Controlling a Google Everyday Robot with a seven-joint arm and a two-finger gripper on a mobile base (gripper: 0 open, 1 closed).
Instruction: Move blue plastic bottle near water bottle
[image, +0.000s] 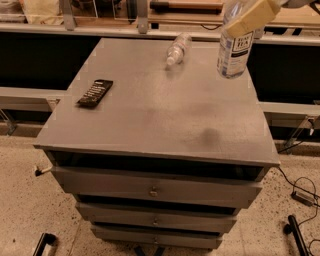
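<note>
The blue plastic bottle is large and clear, with a bluish-white label and a dark panel of white lettering. It hangs upright in the air above the back right of the grey cabinet top. My gripper is shut on the blue plastic bottle's upper part at the top right of the view; a tan finger lies across the bottle. The water bottle, small, clear and label-less, lies on its side at the back centre of the top, left of the held bottle.
A black snack bar lies on the left part of the top. The cabinet has drawers below. A dark counter with shelving runs behind. Cables lie on the speckled floor at the right.
</note>
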